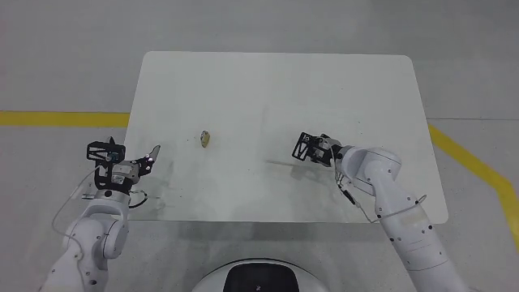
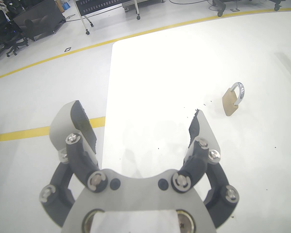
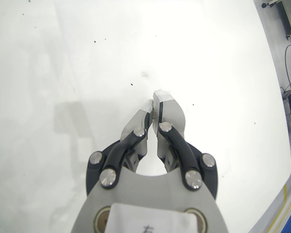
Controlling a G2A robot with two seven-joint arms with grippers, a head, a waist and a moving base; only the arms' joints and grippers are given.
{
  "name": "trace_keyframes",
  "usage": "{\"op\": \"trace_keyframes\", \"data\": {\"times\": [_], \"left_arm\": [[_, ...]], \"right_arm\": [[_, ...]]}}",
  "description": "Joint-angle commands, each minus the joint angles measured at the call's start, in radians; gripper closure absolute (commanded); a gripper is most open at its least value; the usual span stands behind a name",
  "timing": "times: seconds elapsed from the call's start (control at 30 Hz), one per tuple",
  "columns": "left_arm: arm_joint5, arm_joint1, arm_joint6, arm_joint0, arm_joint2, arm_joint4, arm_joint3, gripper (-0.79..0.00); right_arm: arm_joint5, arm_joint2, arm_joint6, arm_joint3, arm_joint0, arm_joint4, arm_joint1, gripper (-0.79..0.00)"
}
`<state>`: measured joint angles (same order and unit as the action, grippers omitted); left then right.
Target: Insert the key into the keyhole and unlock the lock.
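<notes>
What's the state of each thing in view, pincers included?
Padlock: on the table, shackle looks shut, untouched.
Left pincer: open, empty, apart from the padlock.
Right pincer: shut on the key.
Key: pinched between the right pincer's pads, mostly hidden, not in the padlock.

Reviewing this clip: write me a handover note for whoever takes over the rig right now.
Left gripper: open and empty, at the left edge of the table, short of the padlock.
Right gripper: shut on a thin metal sliver, apparently the key, over the table to the right of the padlock and apart from it.
Padlock: lying on the table, not gripped.
Done: key appears to be in hand.
Left: hold the padlock, insert the key, turn to unlock.
</notes>
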<state>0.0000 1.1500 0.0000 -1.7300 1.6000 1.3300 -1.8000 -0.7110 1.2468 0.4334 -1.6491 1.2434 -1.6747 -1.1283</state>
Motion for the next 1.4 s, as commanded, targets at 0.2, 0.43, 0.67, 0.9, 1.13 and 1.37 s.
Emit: {"op": "trace_keyframes", "data": {"times": [0.2, 0.43, 0.67, 0.9, 1.13, 1.37], "left_arm": [[0.0, 0.0, 0.0, 0.0, 0.0, 0.0, 0.0, -0.785], [0.0, 0.0, 0.0, 0.0, 0.0, 0.0, 0.0, -0.785], [0.0, 0.0, 0.0, 0.0, 0.0, 0.0, 0.0, -0.785], [-0.009, -0.004, 0.002, -0.017, 0.056, 0.035, -0.021, -0.785], [-0.156, -0.009, -0.116, 0.01, -0.046, 0.181, -0.112, -0.785], [-0.194, 0.009, -0.246, 0.149, -0.289, 0.371, -0.108, -0.785]], "right_arm": [[-0.028, 0.034, -0.076, -0.01, 0.04, -0.002, 0.013, 0.0], [-0.024, -0.006, -0.118, -0.009, 0.054, -0.065, 0.016, 0.0], [-0.02, -0.008, -0.13, -0.011, 0.058, -0.075, 0.017, 0.0], [-0.02, -0.008, -0.13, -0.011, 0.058, -0.075, 0.017, 0.0], [-0.01, -0.041, -0.157, 0.013, 0.053, -0.097, 0.016, 0.0], [-0.012, -0.025, -0.201, 0.037, 0.055, -0.095, 0.021, 0.0]]}}
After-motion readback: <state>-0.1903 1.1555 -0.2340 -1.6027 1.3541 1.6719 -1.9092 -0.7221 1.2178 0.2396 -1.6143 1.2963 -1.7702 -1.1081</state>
